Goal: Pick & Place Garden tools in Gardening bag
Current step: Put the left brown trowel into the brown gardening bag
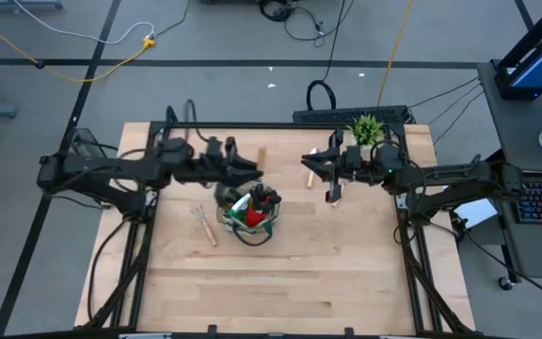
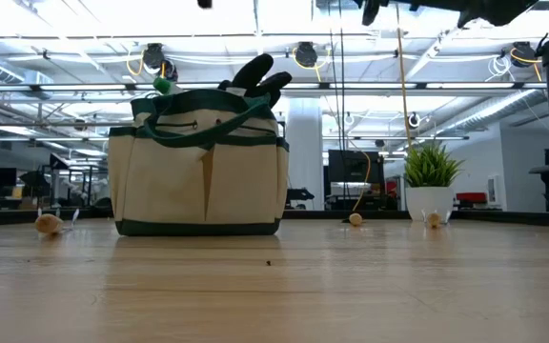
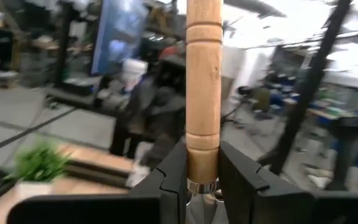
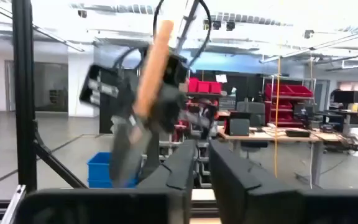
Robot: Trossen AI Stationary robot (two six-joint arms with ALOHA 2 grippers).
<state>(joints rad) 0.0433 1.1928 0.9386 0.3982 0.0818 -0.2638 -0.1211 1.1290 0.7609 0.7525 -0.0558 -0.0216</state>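
We count one bag (image 1: 249, 215), tan w/ dark green trim, mid-table, a red glove (image 1: 253, 216) inside. Three tools lie loose: fork (image 1: 202, 224) left of bag, two right of bag. Left gripper (image 3: 202, 177) clamps a wooden-handled trowel (image 3: 203, 93) above bag. Right gripper (image 4: 202, 163): nearly closed, holding nothing.

Bag (image 1: 250, 215) sits mid-table (image 1: 346, 273), tools inside it. Small fork tool (image 1: 202, 224) lies on table just left of bag. Potted plant (image 1: 366, 129) stands at far right edge. Trowel (image 1: 335, 168) over bag, above table.
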